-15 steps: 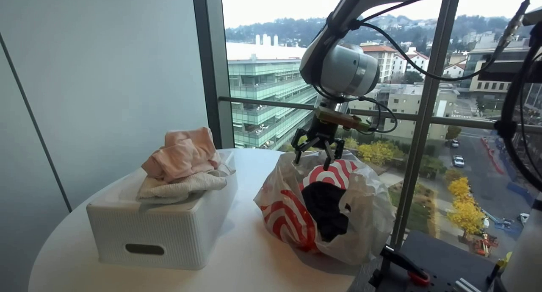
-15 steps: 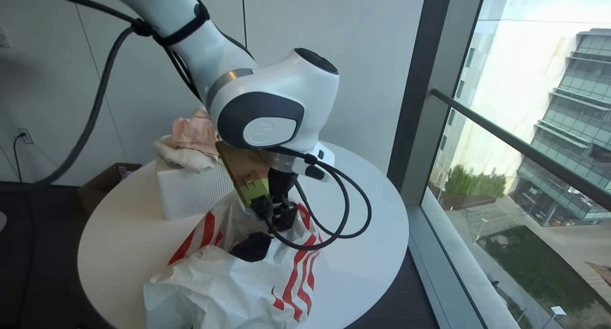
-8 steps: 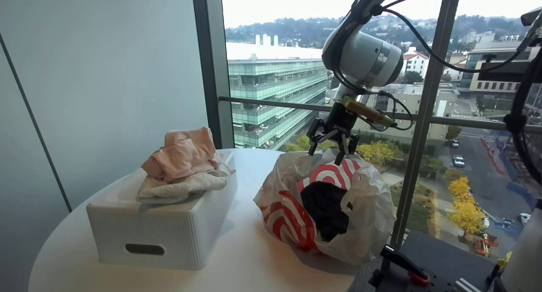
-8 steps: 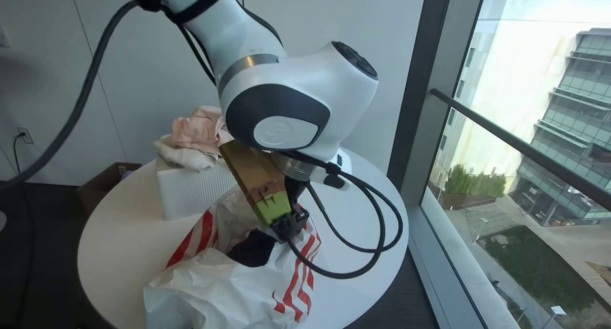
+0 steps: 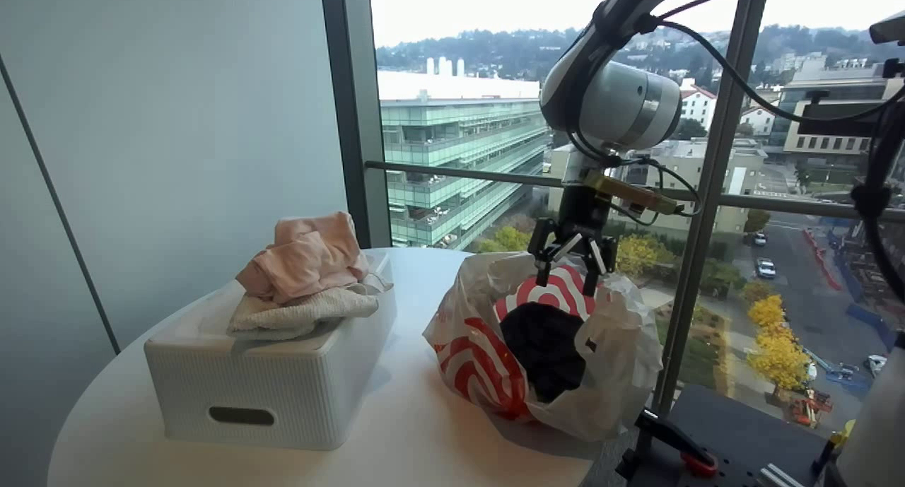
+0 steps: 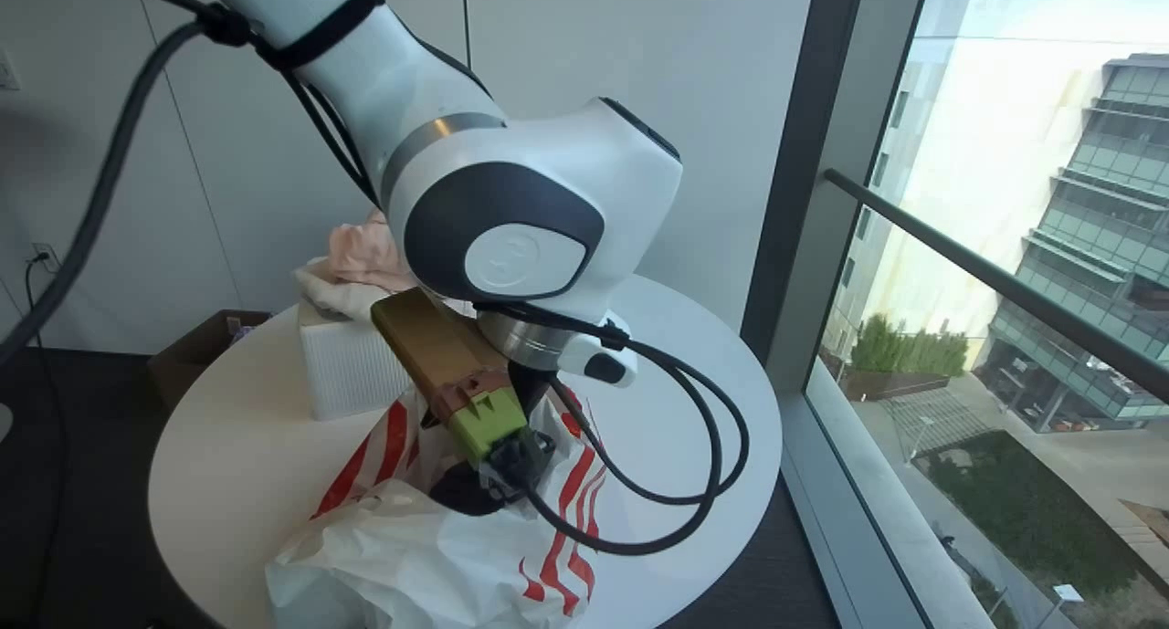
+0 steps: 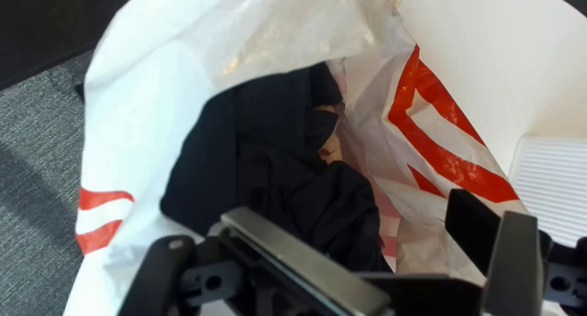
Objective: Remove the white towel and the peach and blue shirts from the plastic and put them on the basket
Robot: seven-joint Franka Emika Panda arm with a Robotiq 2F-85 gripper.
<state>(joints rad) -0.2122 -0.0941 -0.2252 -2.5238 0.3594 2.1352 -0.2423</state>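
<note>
While it gapes wide, the empty claw (image 5: 566, 287) overhangs the bag (image 5: 495, 374).

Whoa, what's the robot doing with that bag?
This robot arm is meant to unload the plastic bag onto the white basket. The peach shirt lies on the white towel, on top of that basket. The dark blue shirt is in the bag. The gripper is open at the bag's mouth, holding nothing, so it will probably try for that shirt next.
</note>
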